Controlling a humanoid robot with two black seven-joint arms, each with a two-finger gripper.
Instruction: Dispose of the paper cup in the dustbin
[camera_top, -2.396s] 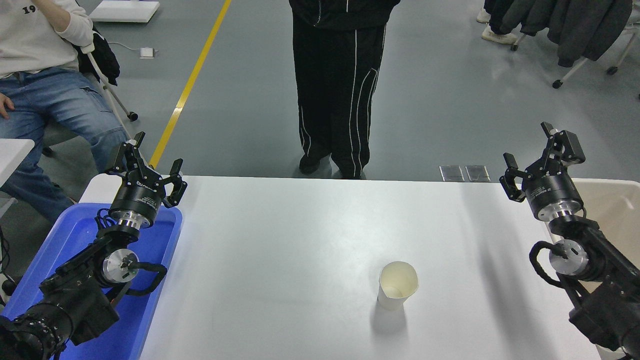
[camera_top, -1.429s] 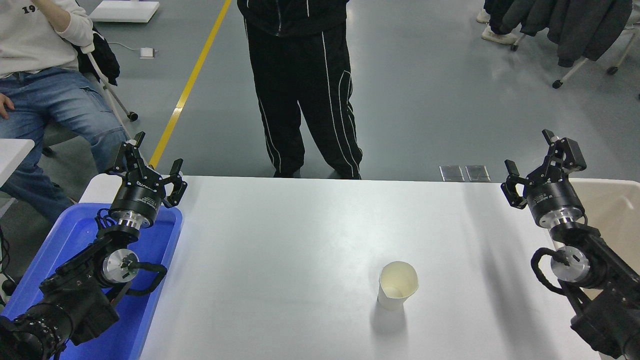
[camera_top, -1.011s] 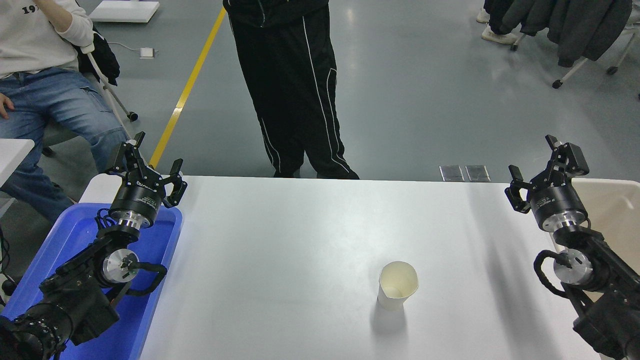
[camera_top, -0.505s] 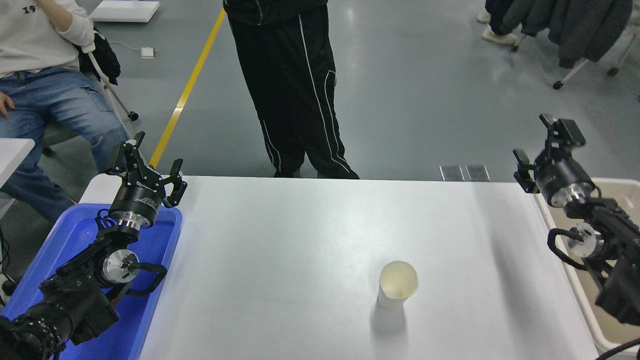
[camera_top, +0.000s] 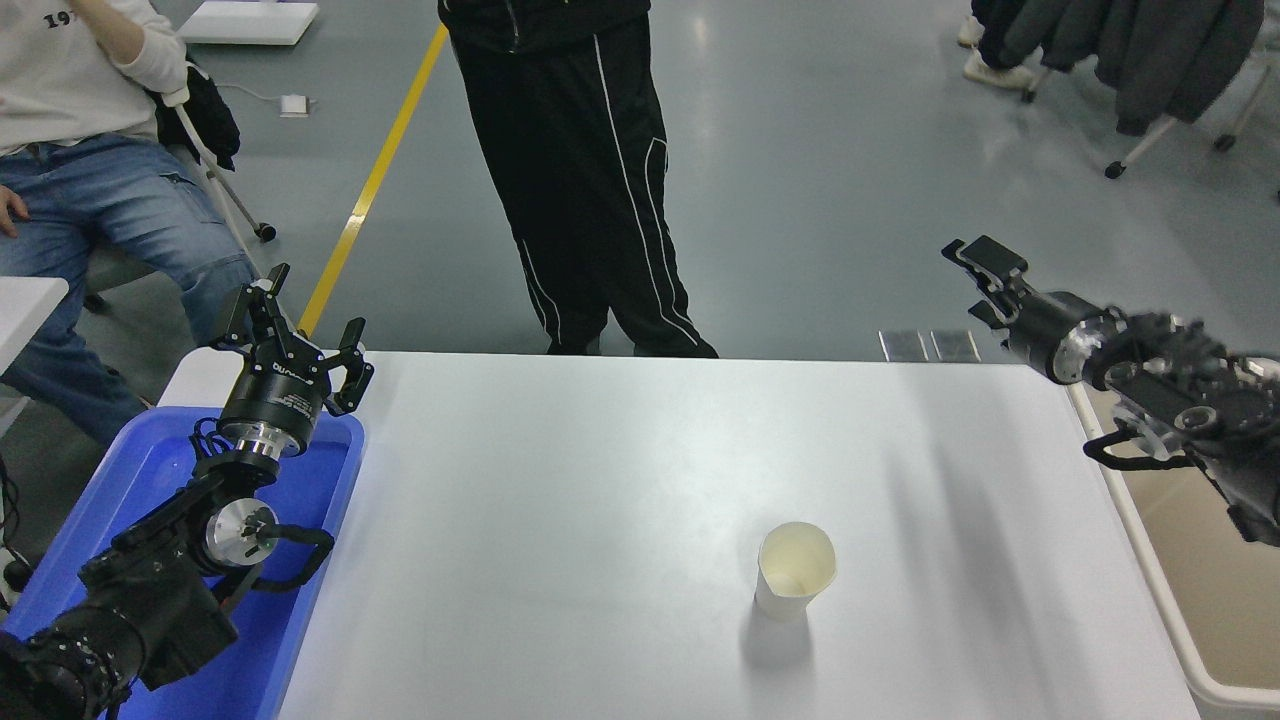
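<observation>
The paper cup (camera_top: 795, 571) is small, white with a cream inside, and stands upright on the white table (camera_top: 600, 480), right of centre and near the front. The dustbin (camera_top: 1215, 600) is beige with a thick pale rim and sits off the table's right edge. My right gripper (camera_top: 977, 284) is open and empty. It is held high over the table's far right corner, pointing left, well away from the cup. My left gripper (camera_top: 292, 338) is open and empty, parked at the lower left.
A blue plastic tray (camera_top: 300, 600) lies under the left arm at the table's left edge. A person in black trousers (camera_top: 580, 180) stands at the far side. A seated person in jeans (camera_top: 110, 200) is at the upper left.
My right arm has risen from beside the bin and swung its gripper up and to the left. The standing person has stepped left. The cup and left arm have not moved.
</observation>
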